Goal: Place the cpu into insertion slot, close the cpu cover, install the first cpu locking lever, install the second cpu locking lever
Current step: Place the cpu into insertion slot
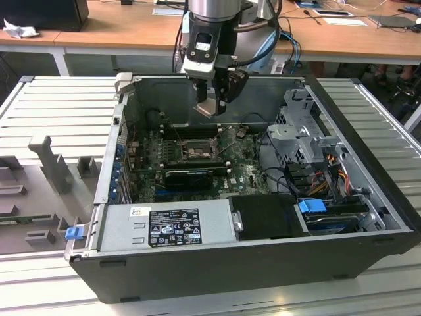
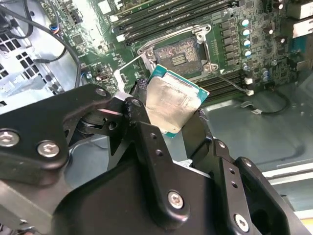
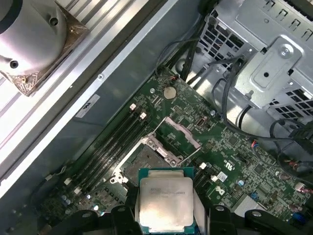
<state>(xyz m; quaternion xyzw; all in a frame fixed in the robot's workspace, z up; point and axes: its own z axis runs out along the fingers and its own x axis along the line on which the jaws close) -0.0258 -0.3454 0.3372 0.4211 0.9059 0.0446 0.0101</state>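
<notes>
My gripper (image 1: 214, 102) hangs inside the open computer case, shut on the cpu (image 2: 173, 100). The cpu is a small square chip with a pale silver top and a green rim, pinched at two opposite edges by the black fingers (image 2: 142, 98). In the first wrist view the cpu (image 3: 165, 200) sits just short of the insertion slot (image 3: 146, 164) and above it. The slot (image 2: 178, 54) is bare, its contact field showing. The cpu cover (image 3: 180, 133) is swung open beside the socket. In the exterior view the socket (image 1: 191, 149) lies below the gripper, slightly toward that view's left.
Long black memory slots (image 2: 166, 14) run along one side of the socket. A black expansion card (image 1: 189, 176) lies in front of it, the grey power supply (image 1: 164, 224) nearer still. A metal drive cage (image 1: 302, 125) with loose cables fills the exterior view's right.
</notes>
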